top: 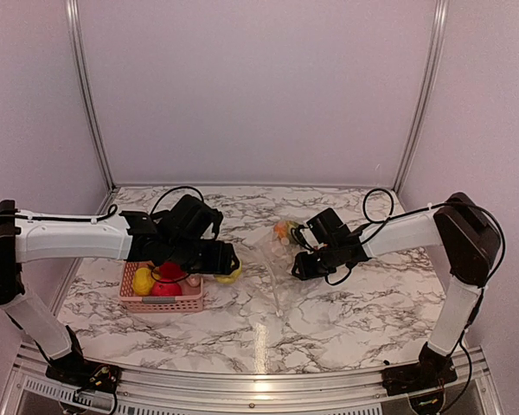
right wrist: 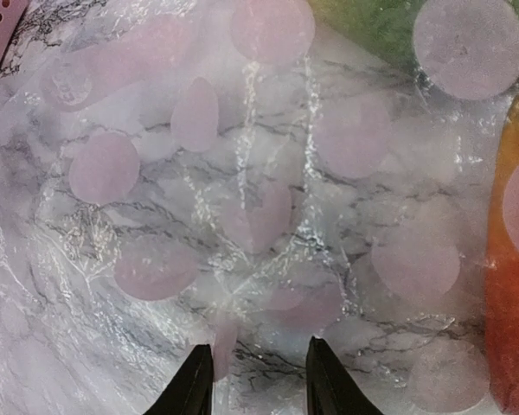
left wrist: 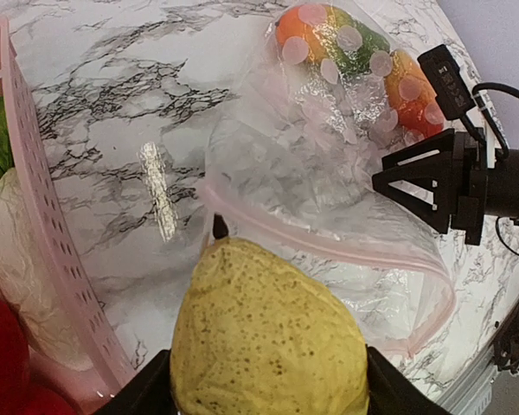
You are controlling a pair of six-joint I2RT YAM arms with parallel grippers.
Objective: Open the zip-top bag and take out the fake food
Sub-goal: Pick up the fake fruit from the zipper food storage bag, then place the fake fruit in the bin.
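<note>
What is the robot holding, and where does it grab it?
The left tool grips a yellow pear by its wide bottom end. The right tool does not pinch the zip-top bag.

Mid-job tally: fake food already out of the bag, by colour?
Yellow: 2 (yellow piece in the pink basket, yellow pear in the left gripper)
Red: 2 (red pieces, in basket)
Whitish: 1 (whitish piece, in basket)
Total: 5 visible
</note>
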